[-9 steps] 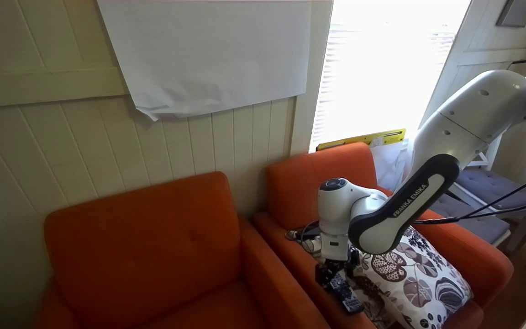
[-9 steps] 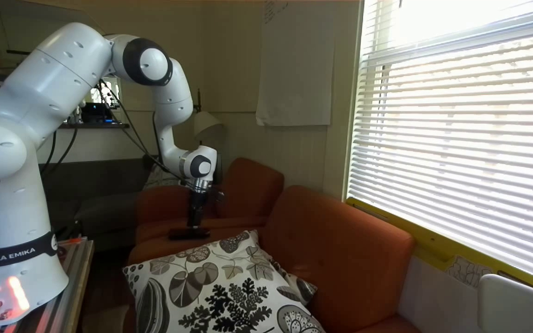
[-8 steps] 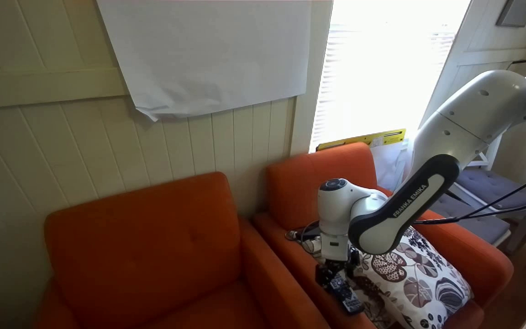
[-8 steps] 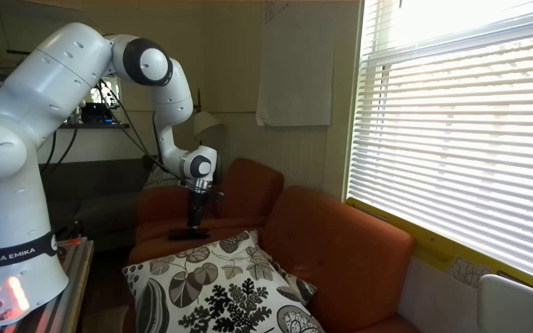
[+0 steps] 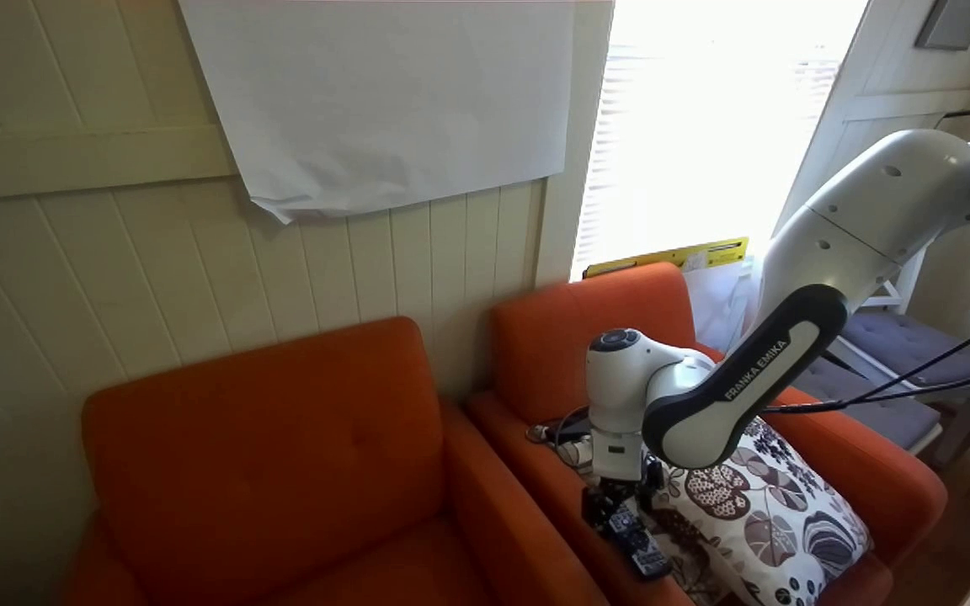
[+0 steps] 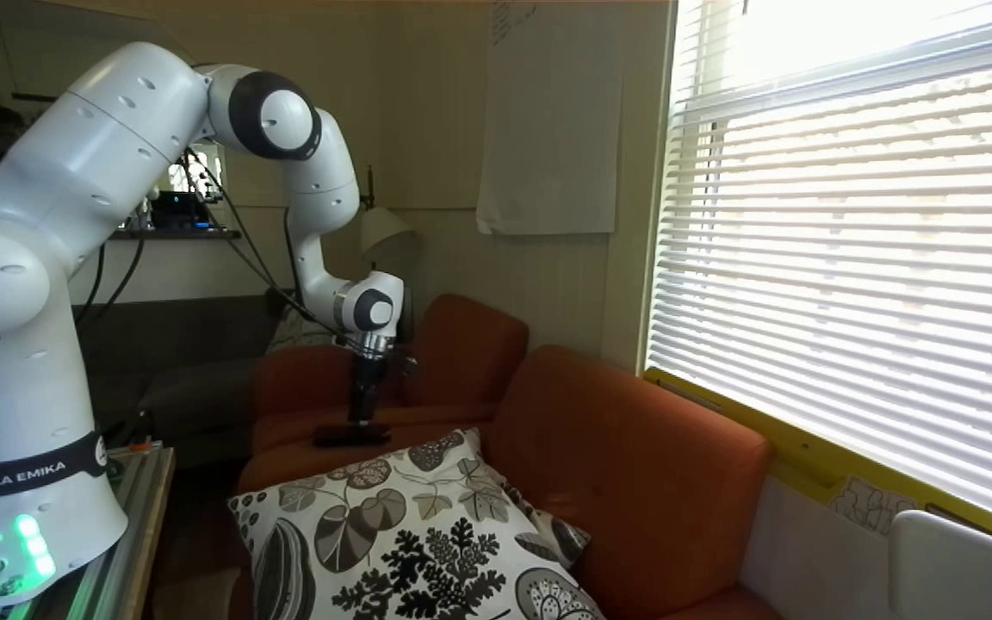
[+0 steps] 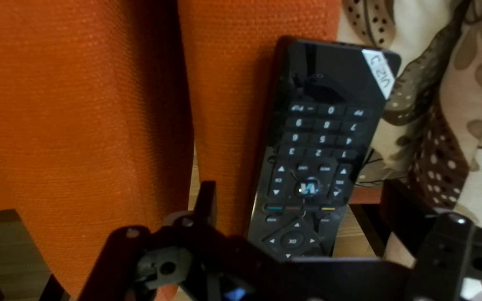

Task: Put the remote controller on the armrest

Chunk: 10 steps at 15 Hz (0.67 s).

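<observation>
The remote controller (image 7: 320, 133) lies keys up on the armrest (image 7: 228, 104), a little askew to its length; in the wrist view one long side reaches over the armrest's edge toward a white pillow (image 7: 442, 96) with brown and black leaf patterns, and whether the two touch I cannot tell. Its end with the silvery corner badge is uppermost there, while the end with the arrow keys runs down behind the gripper (image 7: 299, 196), which hides the tip. The jaws stand wide apart, one finger (image 7: 205, 205) on each side of the remote controller with a gap between, and they have hold of nothing. By the armrest's rear end, close to the orange backrest (image 5: 552, 353), lie some cabled items (image 5: 571, 431), too small to make out. Past the armrest's opposite edge, across a narrow gap, stands another orange armchair (image 5: 266, 454). The white robot arm (image 6: 108, 146) reaches over from a stand (image 6: 143, 491), its base (image 6: 74, 525) showing green lights (image 6: 35, 547). On the wall (image 5: 359, 278) hangs a large white paper (image 5: 418, 93), seen in both exterior views, next to a blind-covered window (image 6: 849, 241); a yellow strip (image 6: 793, 456) runs along below the window. Beyond the pillow, grey-cushioned seats (image 5: 902, 358) stand in an exterior view.
</observation>
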### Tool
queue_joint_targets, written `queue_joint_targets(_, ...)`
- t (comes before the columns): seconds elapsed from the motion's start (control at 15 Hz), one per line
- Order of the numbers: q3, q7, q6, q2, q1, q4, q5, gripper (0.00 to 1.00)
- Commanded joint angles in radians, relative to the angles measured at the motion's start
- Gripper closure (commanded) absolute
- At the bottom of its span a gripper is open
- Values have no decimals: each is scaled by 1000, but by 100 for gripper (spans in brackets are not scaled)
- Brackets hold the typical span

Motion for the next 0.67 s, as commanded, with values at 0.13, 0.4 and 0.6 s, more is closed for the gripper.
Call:
queue_joint_targets(0.13,-5,-4,-2,0,6,3,6,0)
queue_joint_targets(0.4,14,-35,10,-1,1,0,24,0)
queue_joint_targets(0.6,67,-59,14,-19,-3,-8,49,0)
